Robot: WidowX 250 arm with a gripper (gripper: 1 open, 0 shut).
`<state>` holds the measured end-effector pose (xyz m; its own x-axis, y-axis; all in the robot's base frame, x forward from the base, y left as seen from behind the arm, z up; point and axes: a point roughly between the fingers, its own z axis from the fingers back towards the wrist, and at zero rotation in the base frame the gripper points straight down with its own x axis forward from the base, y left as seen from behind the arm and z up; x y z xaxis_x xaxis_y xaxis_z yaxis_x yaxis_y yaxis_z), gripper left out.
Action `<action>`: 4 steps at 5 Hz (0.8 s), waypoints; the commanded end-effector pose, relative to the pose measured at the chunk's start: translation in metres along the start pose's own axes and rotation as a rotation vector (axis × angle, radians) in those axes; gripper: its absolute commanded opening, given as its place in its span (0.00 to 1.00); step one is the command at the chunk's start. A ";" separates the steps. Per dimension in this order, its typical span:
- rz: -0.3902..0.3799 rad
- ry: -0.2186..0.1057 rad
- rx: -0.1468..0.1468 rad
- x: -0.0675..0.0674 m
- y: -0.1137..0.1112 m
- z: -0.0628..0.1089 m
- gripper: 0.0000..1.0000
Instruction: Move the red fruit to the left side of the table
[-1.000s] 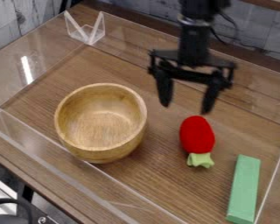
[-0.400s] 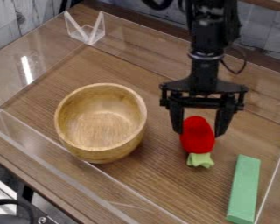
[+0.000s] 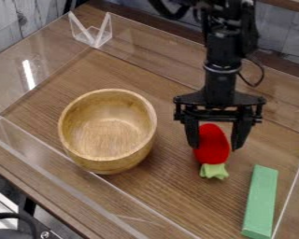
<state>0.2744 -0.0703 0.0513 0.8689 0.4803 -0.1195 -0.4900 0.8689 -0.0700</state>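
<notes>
A: Where do we see the fruit (image 3: 213,147) now?

B: We see it lying on the table (image 3: 139,75), toward the right and the near side. Its green stem end points to the near edge, and the red body is above it in the picture.

A: And the gripper (image 3: 217,138)?

B: It hangs from the black arm (image 3: 224,47) and points straight down over the fruit. Its two fingers (image 3: 192,132) are spread wide, one on the left of the fruit and one on the right. The red body sits between them. We cannot tell if the fingertips touch the fruit or the table; the jaws are released, not clenched on anything.

A: What else do we have on the table?

B: A wooden bowl (image 3: 107,130) stands to the left of the fruit, well apart from it. A long green block (image 3: 260,201) lies at the near right corner, just beside the stem end of the fruit but apart from it.

A: And the edges?

B: We see clear walls (image 3: 27,65) around the table, with a clear bracket at the far left.
</notes>
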 end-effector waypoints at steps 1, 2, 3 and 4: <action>0.009 -0.028 -0.004 0.004 -0.003 0.002 1.00; 0.017 -0.032 0.001 0.006 -0.003 0.000 1.00; 0.026 -0.034 0.003 0.007 -0.004 -0.002 0.00; 0.033 -0.034 0.004 0.006 -0.005 0.001 1.00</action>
<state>0.2748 -0.0686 0.0434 0.8453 0.5209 -0.1186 -0.5282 0.8483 -0.0385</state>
